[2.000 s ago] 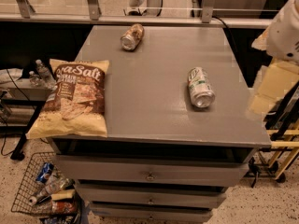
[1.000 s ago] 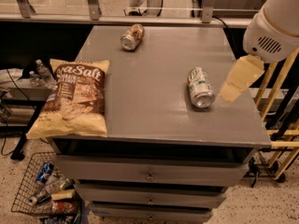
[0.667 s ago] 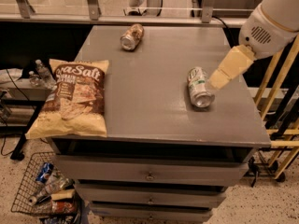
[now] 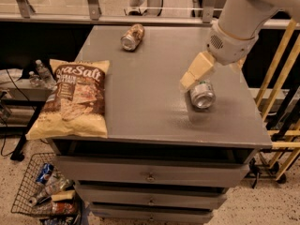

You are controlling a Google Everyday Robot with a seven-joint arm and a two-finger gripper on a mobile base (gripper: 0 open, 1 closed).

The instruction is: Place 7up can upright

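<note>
The 7up can [image 4: 202,94] lies on its side on the right part of the grey table top [image 4: 145,83], its silver end facing the front. Only a little of its white and green label shows, since the gripper covers its far end. My gripper [image 4: 188,80], a tan block on a white arm that reaches in from the upper right, hangs just above and to the left of the can, over its far end. I cannot tell whether it touches the can.
A brownish-tan can [image 4: 132,36] lies on its side at the back of the table. A large chip bag [image 4: 75,98] lies flat at the front left edge. Yellow wooden rails [image 4: 281,74] stand to the right. A wire basket [image 4: 44,191] with litter sits on the floor at left.
The arm has swung in from the right edge of the table and lowered, so the gripper now hangs over the can's far end. The can has not moved.
</note>
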